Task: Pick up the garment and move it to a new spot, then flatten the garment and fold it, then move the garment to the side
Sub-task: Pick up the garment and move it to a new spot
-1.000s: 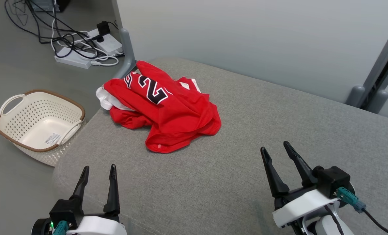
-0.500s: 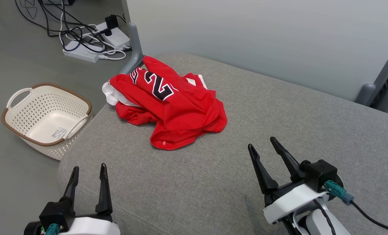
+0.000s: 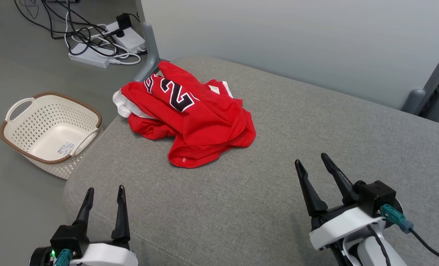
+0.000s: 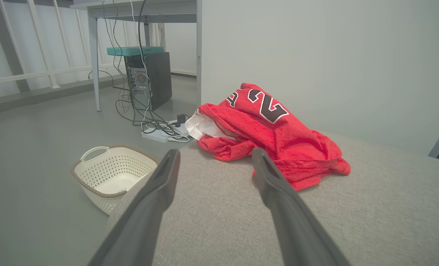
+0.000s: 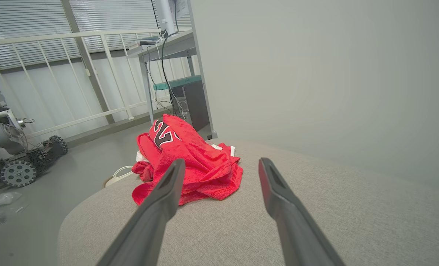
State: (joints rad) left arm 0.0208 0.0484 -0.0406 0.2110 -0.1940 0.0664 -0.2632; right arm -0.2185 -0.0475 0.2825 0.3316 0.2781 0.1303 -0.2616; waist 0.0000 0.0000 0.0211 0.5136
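Head view, my stock as I read it from the console.

1. Garment (image 3: 201,122): red, with a black numeral edged in white and a white patch at its left edge. It is crumpled in a heap, upper centre-left of the frame, and lies on the grey cushion (image 3: 241,207) near that cushion's upper left corner. Nothing touches it.
2. Left gripper (image 3: 106,188): lower left of the frame, fingers spread wide, nothing between them, over the cushion's near edge and well apart from the garment.
3. Right gripper (image 3: 310,158): lower right, fingers likewise spread wide and bare, well apart from the garment.
4. Basket (image 3: 31,118): cream, perforated, brown rim, two handles. It sits on the floor at the left edge, just beside the cushion, with a label on its bottom.
5. Power strips (image 3: 90,59): white, tangled with dark cables, on the floor at upper left.

Left wrist view: I see the garment (image 4: 278,136) just above the two fingers, at frame centre, the basket (image 4: 93,173) at lower left, and a dark tower (image 4: 153,79) under a desk at upper left.

Right wrist view: the garment (image 5: 193,162) lies left of centre, partly behind the left-hand finger, and a wheeled machine (image 5: 20,162) stands on the floor at the far left.
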